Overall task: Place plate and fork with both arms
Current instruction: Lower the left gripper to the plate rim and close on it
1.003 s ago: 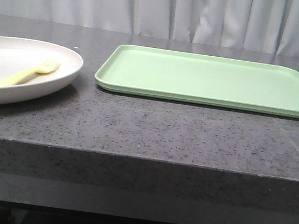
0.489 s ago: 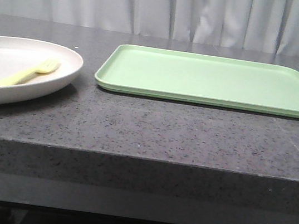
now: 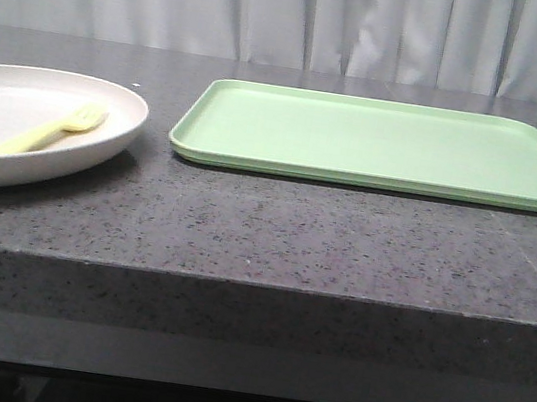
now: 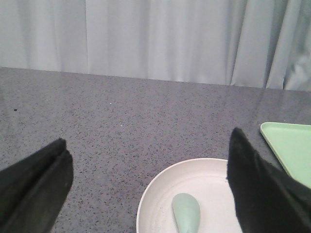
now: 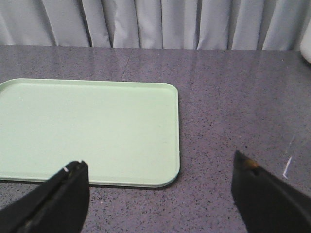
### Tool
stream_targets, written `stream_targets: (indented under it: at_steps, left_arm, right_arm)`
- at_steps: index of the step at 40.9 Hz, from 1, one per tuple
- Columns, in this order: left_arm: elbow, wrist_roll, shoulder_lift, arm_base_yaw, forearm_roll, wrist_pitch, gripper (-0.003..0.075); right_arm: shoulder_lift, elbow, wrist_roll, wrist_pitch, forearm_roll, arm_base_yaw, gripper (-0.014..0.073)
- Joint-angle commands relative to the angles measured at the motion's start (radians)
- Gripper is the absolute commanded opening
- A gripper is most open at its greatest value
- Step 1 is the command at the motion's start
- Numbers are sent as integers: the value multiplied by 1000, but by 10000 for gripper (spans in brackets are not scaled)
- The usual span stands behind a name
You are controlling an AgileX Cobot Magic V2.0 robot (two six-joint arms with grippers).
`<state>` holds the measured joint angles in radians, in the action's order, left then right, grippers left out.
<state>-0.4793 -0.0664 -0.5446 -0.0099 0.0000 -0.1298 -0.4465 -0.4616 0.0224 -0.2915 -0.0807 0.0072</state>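
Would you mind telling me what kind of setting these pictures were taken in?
Probably a staged test bench rather than a real kitchen: a dark speckled stone-look countertop, a plain pale curtain as backdrop, and only a light-green tray and a plate laid out.

Off-white round plate [image 3: 107, 131] flat on countertop, pale-yellow fork [image 3: 48, 133] lying inside

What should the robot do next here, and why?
Probably lower the left gripper toward the plate. Its fingers are open and still short of the plate, nothing is held, and the plate with the fork on it sits beside the tray, not on it.
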Motion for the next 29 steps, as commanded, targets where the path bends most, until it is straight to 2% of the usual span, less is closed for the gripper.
stream_targets:
  at_steps: [1,6,18,23,29]
  left_arm:
    - [-89,0,-70,0,6,19,630]
    - [-231,0,-230,1,16,-166,630]
    - [-586,0,-603,1,46,-702,630]
    - [-675,0,-718,1,111,-833,630]
    - [-726,0,-808,1,86,-872,630]
  right_arm:
    - [-12,-36,9,78,8,-2,624]
    - [-12,-36,9,78,8,-2,624]
    - [-12,-36,9,78,8,-2,624]
    - [-12,-36,9,78,8,-2,624]
    - [-12,-36,9,77,8,-2,624]
